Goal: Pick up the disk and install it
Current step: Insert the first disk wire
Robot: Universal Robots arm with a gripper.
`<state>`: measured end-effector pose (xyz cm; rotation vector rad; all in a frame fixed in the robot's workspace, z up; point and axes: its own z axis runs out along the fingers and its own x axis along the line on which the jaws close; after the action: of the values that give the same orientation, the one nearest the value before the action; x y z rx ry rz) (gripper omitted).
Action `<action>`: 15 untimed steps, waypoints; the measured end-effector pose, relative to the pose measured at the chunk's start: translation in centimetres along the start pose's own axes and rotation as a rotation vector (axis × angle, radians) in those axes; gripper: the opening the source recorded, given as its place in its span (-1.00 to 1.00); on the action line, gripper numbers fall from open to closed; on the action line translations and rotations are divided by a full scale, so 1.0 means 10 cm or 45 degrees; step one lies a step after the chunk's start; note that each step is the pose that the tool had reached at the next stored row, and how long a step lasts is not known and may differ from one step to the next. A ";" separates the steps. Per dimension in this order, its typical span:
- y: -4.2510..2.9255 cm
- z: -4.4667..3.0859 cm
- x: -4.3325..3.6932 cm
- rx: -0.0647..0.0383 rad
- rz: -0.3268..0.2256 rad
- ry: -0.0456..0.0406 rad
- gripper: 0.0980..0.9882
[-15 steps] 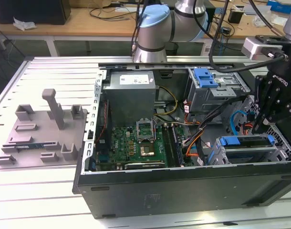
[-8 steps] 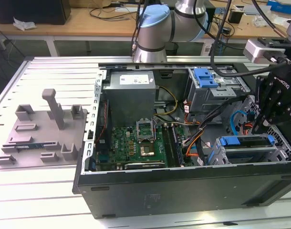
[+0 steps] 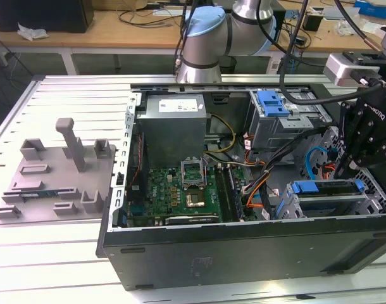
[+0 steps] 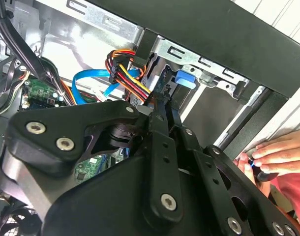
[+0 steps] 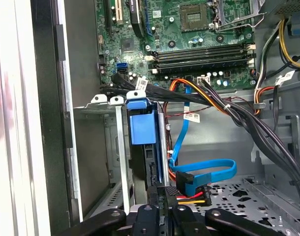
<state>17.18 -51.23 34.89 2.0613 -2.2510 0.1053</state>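
- Disk [image 3: 307,187]: blue front, lower right of the exterior view.
- Motherboard [image 3: 180,187]: green, centre.
- Computer case [image 3: 243,250]: black.
- Fixture plate [image 3: 54,177]: grey, at the exterior view's left.
- Data cable [image 5: 209,172]: bright blue.
- Power wires [image 4: 125,73]: orange, yellow, red, black.

We find the widest open room over the perforated case floor [image 5: 258,194] beside the lower drive cage [image 5: 118,147], though the blue data cable [image 5: 209,172] loops across it and the orange-and-yellow power leads [image 5: 199,93] run above. The cage's slot is taken by the disk [image 5: 142,125] (its blue front fills the opening). In the exterior view the gripper [image 3: 345,171] hangs close beside the lower drive cage, a tight gap. A person's hand [image 4: 278,155] lies at the case's outer edge. Toward the exterior view's left, the table [image 3: 73,95] is open apart from a grey fixture [image 3: 54,171].
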 end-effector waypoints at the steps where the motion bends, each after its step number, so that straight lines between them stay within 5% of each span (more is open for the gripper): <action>1: 0.000 0.000 0.000 0.000 0.000 0.000 -0.84; 4: -0.001 -0.002 0.003 0.000 0.000 -0.002 -0.84; 11: -0.004 -0.008 0.043 0.000 -0.003 -0.035 -0.84; 15: -0.007 -0.005 0.077 0.000 -0.005 -0.038 -0.84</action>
<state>17.18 -52.00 35.02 2.0816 -2.2637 0.0748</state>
